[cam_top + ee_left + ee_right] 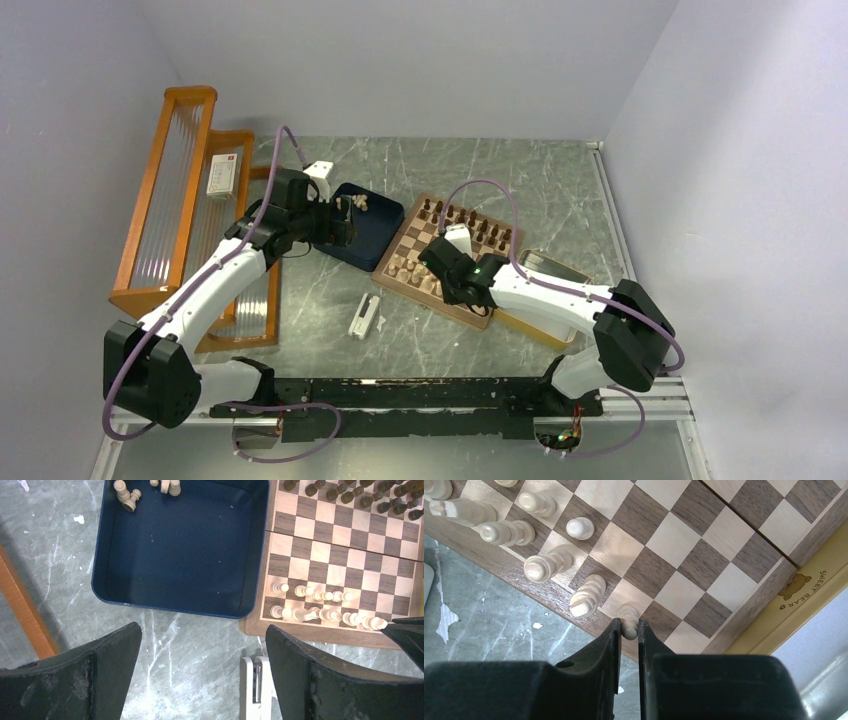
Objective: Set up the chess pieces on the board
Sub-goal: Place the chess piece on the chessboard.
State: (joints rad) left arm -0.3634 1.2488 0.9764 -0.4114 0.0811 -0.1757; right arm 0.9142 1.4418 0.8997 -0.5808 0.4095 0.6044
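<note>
While the right end effector (628, 626) pinches it, a pale piece (627, 614) stands on the board (704, 545).

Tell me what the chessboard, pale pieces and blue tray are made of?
The board looks wooden, smooth and matte: grain streaks cross its squares. The pale pieces look like turned wood, ringed. The blue tray is smooth, faintly shiny, maybe painted metal or plastic.
</note>
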